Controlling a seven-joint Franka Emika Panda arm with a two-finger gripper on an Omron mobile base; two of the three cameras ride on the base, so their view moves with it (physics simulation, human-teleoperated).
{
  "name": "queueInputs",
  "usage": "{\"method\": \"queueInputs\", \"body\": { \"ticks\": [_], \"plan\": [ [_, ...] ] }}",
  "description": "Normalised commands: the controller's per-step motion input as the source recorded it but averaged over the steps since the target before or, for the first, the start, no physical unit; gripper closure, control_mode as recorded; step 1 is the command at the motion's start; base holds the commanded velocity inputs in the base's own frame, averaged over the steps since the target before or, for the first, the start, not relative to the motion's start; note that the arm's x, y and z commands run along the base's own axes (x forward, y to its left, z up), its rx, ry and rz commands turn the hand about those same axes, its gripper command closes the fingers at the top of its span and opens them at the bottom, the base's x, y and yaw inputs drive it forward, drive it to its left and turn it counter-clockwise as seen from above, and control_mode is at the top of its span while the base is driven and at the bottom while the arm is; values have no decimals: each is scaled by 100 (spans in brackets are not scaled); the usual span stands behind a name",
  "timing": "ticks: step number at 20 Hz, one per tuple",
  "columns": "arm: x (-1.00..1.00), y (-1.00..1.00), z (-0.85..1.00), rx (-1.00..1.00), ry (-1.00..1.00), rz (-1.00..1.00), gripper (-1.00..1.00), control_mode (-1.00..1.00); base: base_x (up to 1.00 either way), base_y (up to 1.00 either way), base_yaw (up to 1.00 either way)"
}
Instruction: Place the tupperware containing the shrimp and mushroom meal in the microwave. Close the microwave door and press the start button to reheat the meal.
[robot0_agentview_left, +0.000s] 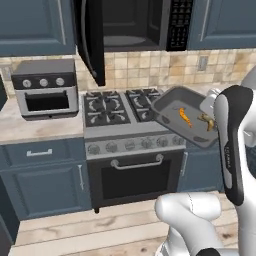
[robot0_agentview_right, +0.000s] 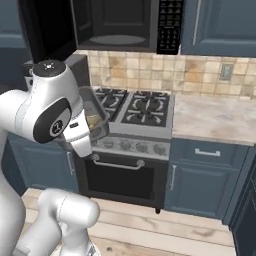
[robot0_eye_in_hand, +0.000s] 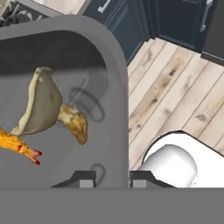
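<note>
The tupperware hangs tilted in the air over the right side of the stove, and in the right base view the tupperware is partly hidden behind my arm. Inside lie an orange shrimp and a tan mushroom. In the hand view my gripper is shut on the tub's rim, one finger inside and one outside, with the mushroom and shrimp close by. The microwave sits above the stove, and its door is swung wide open to the left.
A small grey countertop oven stands left of the stove. The oven door with a bar handle is below the burners. A beige counter runs right of the stove. Blue cabinets flank the microwave. The floor is wooden.
</note>
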Motion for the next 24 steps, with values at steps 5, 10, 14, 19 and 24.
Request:
{"method": "queueInputs", "body": {
  "ticks": [5, 10, 14, 19, 24],
  "plan": [
    [0, 0, 0, 0, 0, 0, 100, 100, 41, -60, 21],
    [0, 0, 0, 0, 0, 0, 100, 100, 47, -35, 11],
    [0, 0, 0, 0, 0, 0, 100, 100, 53, -1, 0],
    [0, 0, 0, 0, 0, 0, 100, 100, 63, 0, 1],
    [0, 0, 0, 0, 0, 0, 100, 100, 64, 0, 3]
  ]
}}
